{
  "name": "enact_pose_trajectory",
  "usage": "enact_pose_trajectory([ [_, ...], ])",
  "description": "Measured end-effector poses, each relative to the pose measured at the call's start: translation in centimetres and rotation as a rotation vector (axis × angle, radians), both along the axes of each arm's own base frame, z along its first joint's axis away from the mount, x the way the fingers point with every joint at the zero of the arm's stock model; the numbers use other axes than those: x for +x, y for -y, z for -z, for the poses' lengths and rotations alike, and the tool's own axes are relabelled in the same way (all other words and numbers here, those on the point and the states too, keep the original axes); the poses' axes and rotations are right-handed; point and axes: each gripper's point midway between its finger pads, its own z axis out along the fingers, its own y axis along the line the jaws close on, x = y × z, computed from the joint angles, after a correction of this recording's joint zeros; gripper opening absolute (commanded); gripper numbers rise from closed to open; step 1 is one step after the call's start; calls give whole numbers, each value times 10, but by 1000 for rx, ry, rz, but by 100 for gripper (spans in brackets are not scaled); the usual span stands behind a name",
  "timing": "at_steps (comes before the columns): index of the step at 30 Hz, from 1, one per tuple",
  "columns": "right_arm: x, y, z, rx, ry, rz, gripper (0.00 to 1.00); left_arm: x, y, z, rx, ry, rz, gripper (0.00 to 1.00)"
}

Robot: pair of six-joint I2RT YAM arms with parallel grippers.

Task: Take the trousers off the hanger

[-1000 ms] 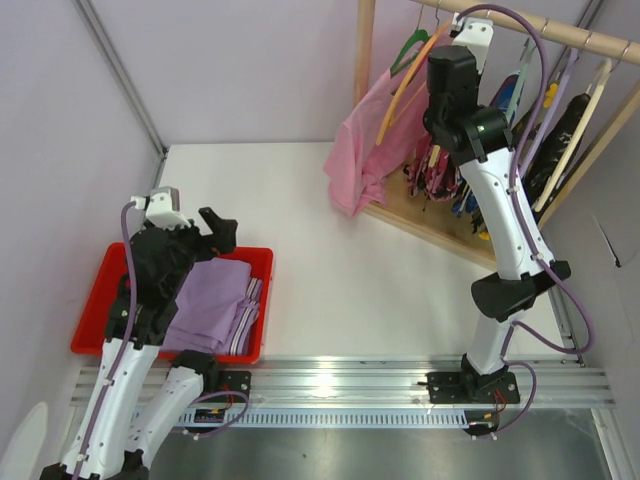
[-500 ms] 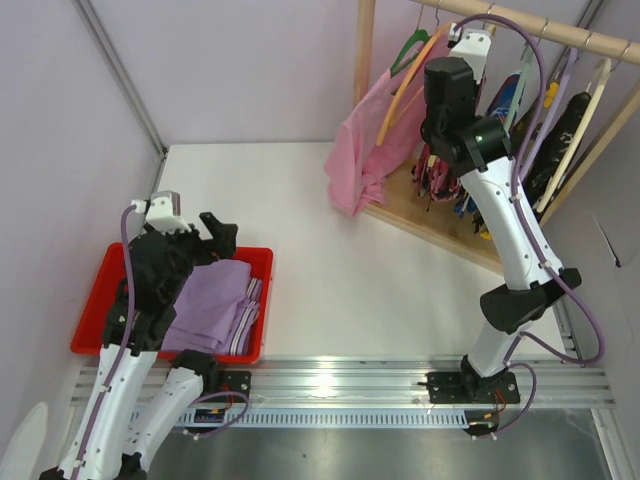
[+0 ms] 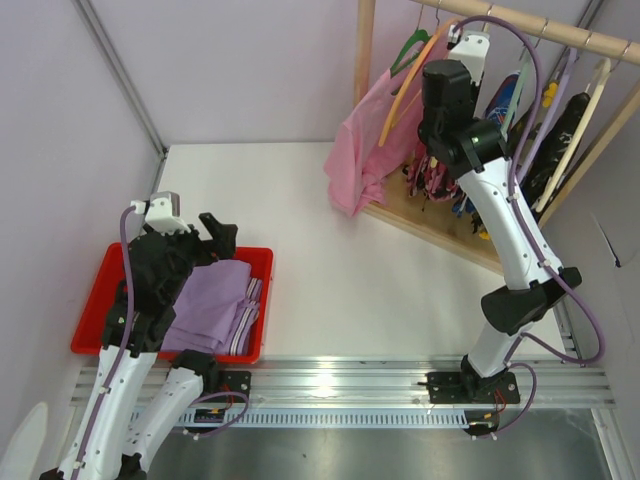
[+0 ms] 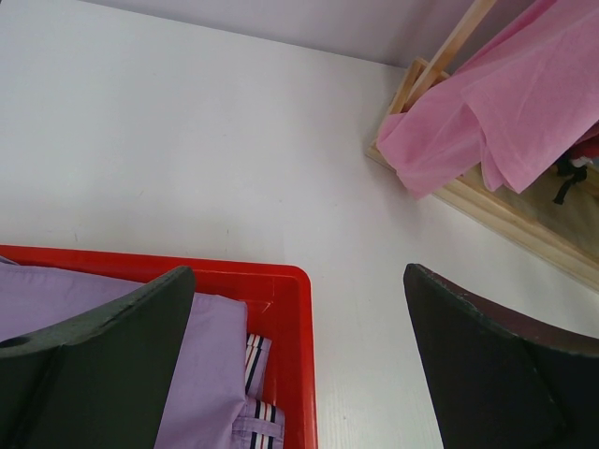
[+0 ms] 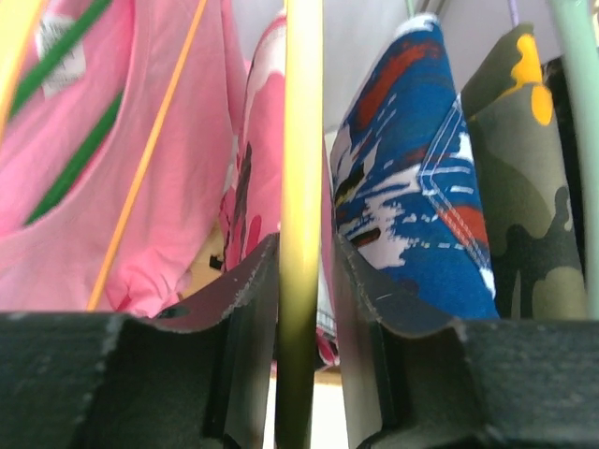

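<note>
- Hanging on the rack (image 3: 420, 215) at the far right of the surface (image 3: 300, 240), the trousers (image 3: 432, 172) are seen just below the right arm's wrist. Their long axis runs straight down toward the rack's wooden base.
- In the right wrist view they are shown between a plain pink garment (image 5: 140, 187) and a blue printed garment (image 5: 412, 159).
- The hanger (image 5: 301, 131) is seen there as a thin yellow strip running top to bottom through the picture, with the trousers just behind it.
- The hanger's hook cannot be made out, as that end is hidden by the arm in the top view.
- The right tool (image 5: 303, 253) is raised close under the rail (image 3: 560, 35) and is partly open around the hanger, one finger on each side of the yellow strip.
- A thin orange hanger (image 5: 150, 159) is seen slanting across the pink garment, well apart from the tool.
- The left tool (image 4: 298, 271) is spread fully wide with nothing held, and is poised above the far edge of the red tray (image 4: 281, 281).
- A folded lilac cloth (image 4: 211, 374) is laid in that tray.
</note>
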Motion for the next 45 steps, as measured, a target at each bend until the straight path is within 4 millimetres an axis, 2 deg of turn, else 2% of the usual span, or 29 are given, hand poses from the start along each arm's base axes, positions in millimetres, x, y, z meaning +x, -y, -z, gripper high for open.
enact_pose_trajectory([
  [3, -1, -2, 5, -8, -6, -2, 40, 0, 0, 0, 1, 0, 0, 100],
  [10, -13, -15, 21, -36, -20, -35, 41, 0, -1, 1, 4, 0, -5, 100],
  [20, -27, -12, 21, -38, 20, -24, 39, 0, -1, 7, 8, -11, -7, 100],
  [33, -31, -16, 11, -43, 62, -8, 35, -2, -1, 7, 7, -6, -7, 100],
  [44, -32, -16, 29, -63, 31, -8, 35, -3, -1, 10, 8, -9, -4, 99],
  [45, -32, -16, 30, -65, 29, -7, 33, -3, -1, 10, 8, -8, -3, 99],
])
